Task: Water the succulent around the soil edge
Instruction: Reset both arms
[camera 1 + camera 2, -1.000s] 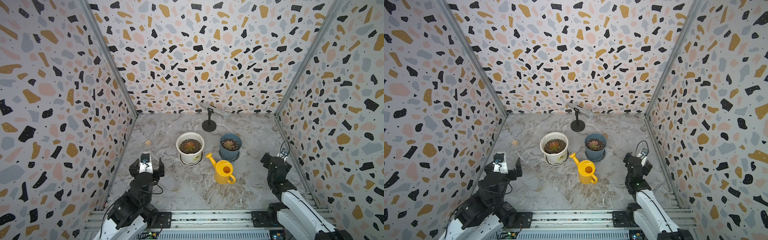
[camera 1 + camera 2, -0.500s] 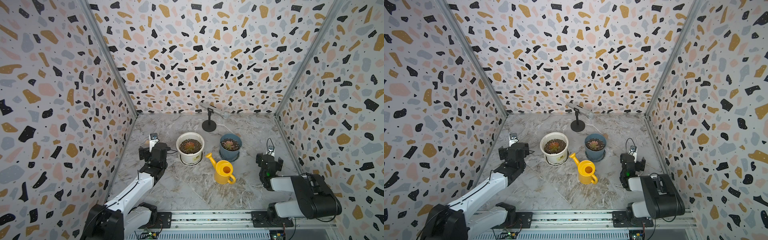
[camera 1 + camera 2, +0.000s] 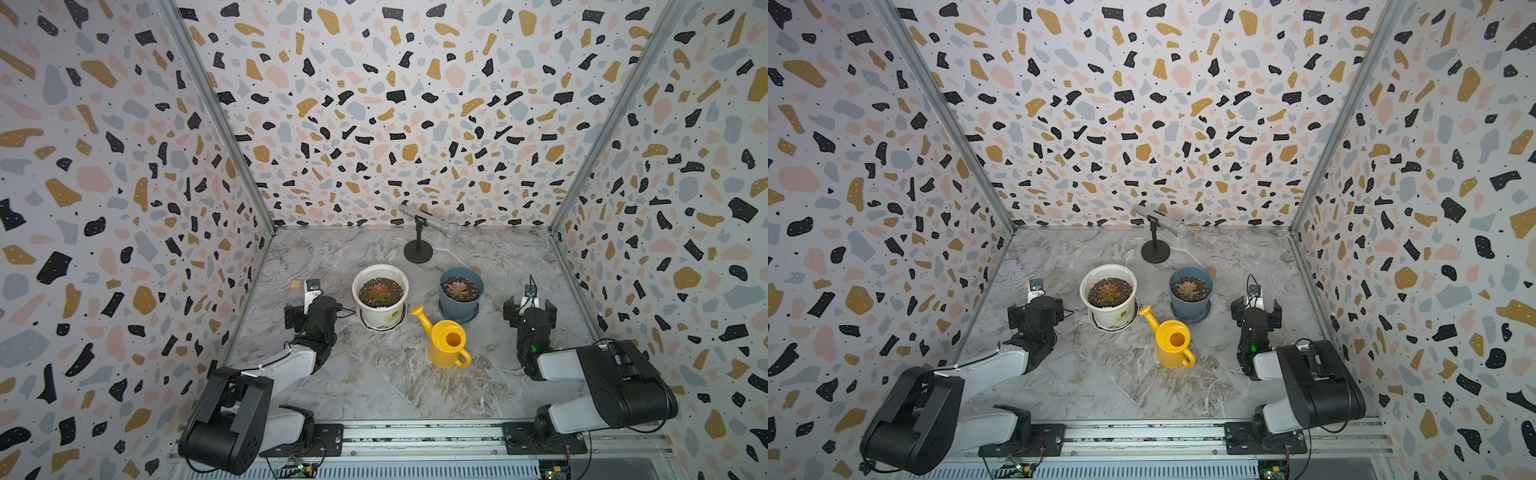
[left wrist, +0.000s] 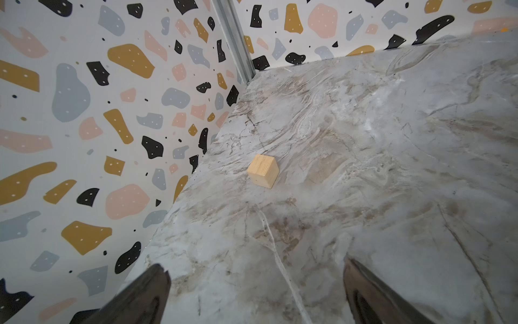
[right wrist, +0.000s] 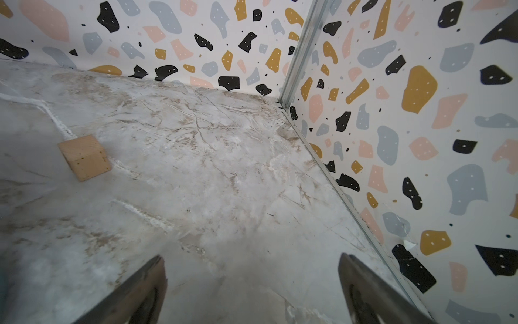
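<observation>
The succulent (image 3: 457,289) (image 3: 1188,287) is a pinkish-green rosette in a blue-grey pot at mid-table, right of centre. Its soil edge (image 3: 472,284) is a dark ring flecked with white. A yellow watering can (image 3: 446,343) (image 3: 1173,343) stands upright just in front of the pot, spout pointing back-left. My left gripper (image 3: 311,311) (image 4: 256,280) hovers low left of the white pot, open and empty. My right gripper (image 3: 530,308) (image 5: 249,266) sits right of the blue-grey pot, open and empty. Neither wrist view shows the plant or the can.
A wider white pot (image 3: 380,309) with a similar rosette stands left of the blue-grey one. A microphone on a stand (image 3: 419,249) is behind them. One small wooden cube (image 4: 263,170) lies near the left wall and another (image 5: 84,157) lies behind the blue-grey pot. Patterned walls enclose three sides.
Both arms have reached out from the front rail toward the back, so the grippers now flank the two pots. Their jaws have stayed open. Pots and can have not moved.
</observation>
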Controlling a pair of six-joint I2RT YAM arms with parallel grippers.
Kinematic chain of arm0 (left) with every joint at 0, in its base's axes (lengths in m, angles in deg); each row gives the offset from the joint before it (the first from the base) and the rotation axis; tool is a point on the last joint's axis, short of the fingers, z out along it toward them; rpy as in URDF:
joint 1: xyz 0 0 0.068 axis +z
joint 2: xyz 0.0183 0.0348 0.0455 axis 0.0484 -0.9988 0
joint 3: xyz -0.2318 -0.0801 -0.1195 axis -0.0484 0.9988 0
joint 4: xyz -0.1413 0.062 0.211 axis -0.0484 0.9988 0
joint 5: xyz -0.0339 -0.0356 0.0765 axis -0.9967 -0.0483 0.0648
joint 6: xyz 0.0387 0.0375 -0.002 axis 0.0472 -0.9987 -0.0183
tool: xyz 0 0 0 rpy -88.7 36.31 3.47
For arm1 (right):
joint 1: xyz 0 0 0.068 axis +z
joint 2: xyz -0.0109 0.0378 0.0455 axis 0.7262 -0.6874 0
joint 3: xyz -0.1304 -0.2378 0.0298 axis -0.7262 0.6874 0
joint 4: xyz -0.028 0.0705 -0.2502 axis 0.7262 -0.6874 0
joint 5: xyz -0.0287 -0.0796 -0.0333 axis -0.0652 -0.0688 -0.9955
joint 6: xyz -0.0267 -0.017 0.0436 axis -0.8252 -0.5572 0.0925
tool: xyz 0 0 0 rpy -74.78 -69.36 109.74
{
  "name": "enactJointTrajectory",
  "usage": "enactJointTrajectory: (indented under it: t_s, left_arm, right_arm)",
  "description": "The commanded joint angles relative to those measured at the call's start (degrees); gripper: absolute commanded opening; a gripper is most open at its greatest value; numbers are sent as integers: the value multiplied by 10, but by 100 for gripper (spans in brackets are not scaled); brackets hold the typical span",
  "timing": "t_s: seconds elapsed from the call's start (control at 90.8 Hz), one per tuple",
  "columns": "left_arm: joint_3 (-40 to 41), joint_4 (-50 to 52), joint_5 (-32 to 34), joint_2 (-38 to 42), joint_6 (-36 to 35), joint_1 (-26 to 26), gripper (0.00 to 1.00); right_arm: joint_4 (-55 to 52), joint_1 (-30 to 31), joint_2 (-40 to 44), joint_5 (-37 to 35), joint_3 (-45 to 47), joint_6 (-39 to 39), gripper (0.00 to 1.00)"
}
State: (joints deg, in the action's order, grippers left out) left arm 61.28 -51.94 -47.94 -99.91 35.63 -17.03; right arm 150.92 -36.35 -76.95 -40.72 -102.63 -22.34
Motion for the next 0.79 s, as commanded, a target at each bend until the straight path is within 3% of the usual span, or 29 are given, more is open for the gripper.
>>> enactJointTrajectory:
  t_s: [0.0,0.242,0.517,0.694,0.782]
  left_arm:
    - [24,-87,-10,13,9,3,100]
    - [28,-104,-68,11,-17,2,100]
    - [48,-188,-87,-23,-88,-41,100]
    - [29,-182,-101,-55,-91,-31,100]
    - [5,-131,-147,-57,-73,-3,100]
  right_arm:
    - [33,4,-1,16,8,-10,100]
    - [194,5,-44,56,69,-28,100]
    - [184,4,-71,69,50,-35,100]
    - [104,4,-55,51,18,-26,100]
    - [52,-6,-52,47,-11,-12,100]
